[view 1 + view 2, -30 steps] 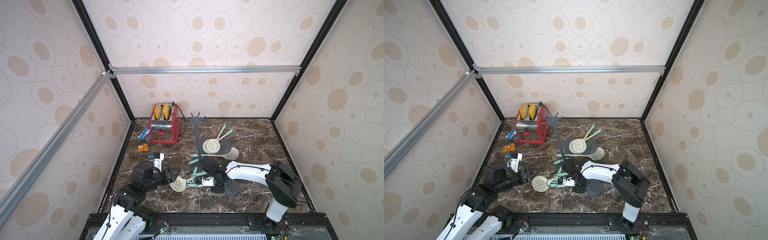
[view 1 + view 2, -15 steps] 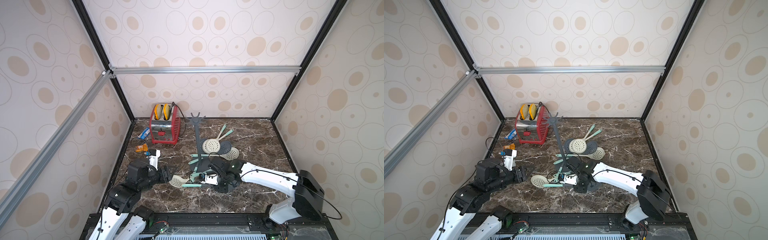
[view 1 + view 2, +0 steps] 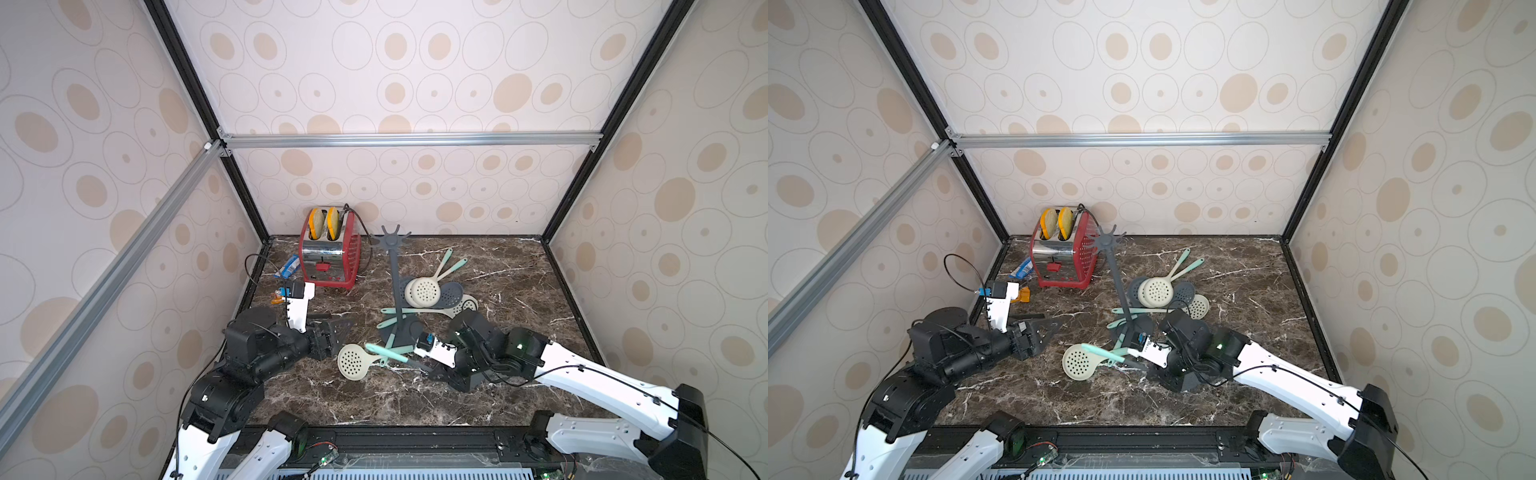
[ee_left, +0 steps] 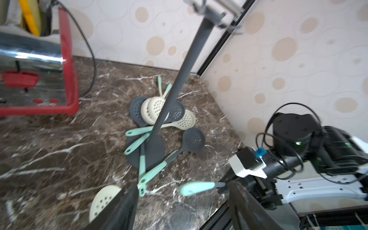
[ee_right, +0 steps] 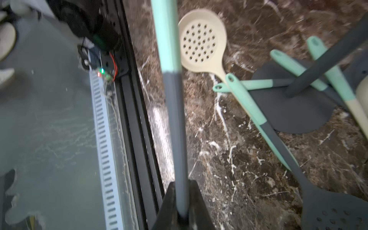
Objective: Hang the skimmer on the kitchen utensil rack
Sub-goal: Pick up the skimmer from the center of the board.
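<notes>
Right wrist view shows the skimmer (image 5: 175, 111) closest: its grey shaft runs straight out from the right gripper (image 5: 182, 209), whose jaws are pinched tight on it, and the shaft turns mint green at the far handle end. In both top views this skimmer (image 3: 386, 353) (image 3: 1100, 351) sits low at the front of the marble tabletop (image 3: 519, 282), its mint end pointing toward the left gripper (image 3: 332, 340); its head is hidden under the right arm. The left wrist view has the mint handle (image 4: 197, 188) appearing to be raised off the marble. The left gripper (image 4: 181, 215) stands wide apart and holds nothing. Just beside the held handle lies a cream skimmer (image 3: 353, 361), flat on the marble between the two grippers. Behind them the kitchen utensil rack (image 3: 397, 286) stands upright on its round base, two mint handles lying across that base, its crown of hooks well above the held skimmer. A pile of skimmers (image 3: 428, 291) lies just past the pole, and a red toaster (image 3: 328, 253) sits at the back wall.
</notes>
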`<act>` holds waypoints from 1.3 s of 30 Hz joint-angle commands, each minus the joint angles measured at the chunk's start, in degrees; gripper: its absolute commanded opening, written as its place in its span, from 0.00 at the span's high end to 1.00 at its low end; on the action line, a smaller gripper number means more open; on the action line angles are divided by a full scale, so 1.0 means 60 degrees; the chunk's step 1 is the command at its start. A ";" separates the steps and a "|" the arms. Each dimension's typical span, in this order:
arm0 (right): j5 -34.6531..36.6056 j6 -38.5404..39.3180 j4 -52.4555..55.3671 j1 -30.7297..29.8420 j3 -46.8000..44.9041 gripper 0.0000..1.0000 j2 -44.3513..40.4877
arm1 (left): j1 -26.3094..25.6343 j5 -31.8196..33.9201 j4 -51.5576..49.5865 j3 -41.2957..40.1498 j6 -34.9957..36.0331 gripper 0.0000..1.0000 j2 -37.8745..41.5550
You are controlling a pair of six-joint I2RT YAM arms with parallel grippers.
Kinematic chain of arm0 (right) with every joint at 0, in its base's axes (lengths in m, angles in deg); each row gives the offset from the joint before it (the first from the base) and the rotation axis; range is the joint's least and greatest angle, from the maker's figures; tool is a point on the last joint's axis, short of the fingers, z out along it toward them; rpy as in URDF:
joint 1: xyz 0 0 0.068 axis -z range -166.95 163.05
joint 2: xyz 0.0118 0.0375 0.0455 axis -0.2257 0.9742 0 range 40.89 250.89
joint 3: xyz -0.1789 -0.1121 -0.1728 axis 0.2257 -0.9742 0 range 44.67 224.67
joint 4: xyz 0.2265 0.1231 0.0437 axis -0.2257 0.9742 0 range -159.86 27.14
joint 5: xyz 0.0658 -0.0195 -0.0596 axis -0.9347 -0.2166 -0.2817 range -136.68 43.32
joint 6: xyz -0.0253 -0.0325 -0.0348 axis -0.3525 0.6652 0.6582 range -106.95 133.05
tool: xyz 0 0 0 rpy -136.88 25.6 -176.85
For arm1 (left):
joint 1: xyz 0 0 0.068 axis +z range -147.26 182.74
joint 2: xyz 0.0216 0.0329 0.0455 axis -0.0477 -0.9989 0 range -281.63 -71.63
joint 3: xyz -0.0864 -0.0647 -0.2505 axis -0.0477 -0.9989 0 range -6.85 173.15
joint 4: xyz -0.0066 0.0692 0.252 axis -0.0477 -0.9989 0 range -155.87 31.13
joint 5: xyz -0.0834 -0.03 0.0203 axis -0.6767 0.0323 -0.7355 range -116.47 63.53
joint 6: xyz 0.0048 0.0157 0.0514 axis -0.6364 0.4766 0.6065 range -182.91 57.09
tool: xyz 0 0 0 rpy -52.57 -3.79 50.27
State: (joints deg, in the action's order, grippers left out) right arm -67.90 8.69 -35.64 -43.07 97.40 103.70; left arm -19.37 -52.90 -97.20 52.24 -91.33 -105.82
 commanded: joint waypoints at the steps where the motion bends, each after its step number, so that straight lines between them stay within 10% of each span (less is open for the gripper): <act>1: -0.0129 -0.2190 -0.1898 0.0381 -0.0166 1.00 -0.0483 | 0.0052 -0.1164 0.1655 0.0073 -0.0179 0.23 -0.0065; 12: 0.0800 -0.5429 -0.5023 0.0227 -0.0718 1.00 -0.1188 | -0.2005 0.0118 0.2914 0.0098 -0.0738 0.21 -0.1481; 27: 0.7558 -0.4569 -0.2913 -0.3284 0.1087 1.00 -0.0023 | -0.2900 0.3220 0.4063 -0.0334 -0.2150 0.20 -0.1638; 39: 0.8249 -0.4405 -0.3100 -0.3972 0.1591 1.00 0.0837 | -0.3127 0.3278 0.4915 -0.0678 -0.2917 0.31 -0.1951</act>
State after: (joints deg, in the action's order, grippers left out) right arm -21.04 -19.02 -53.45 -65.56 104.83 108.66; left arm -37.67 -34.15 -70.25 48.24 -106.87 -116.82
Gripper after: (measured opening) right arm 0.107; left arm 0.700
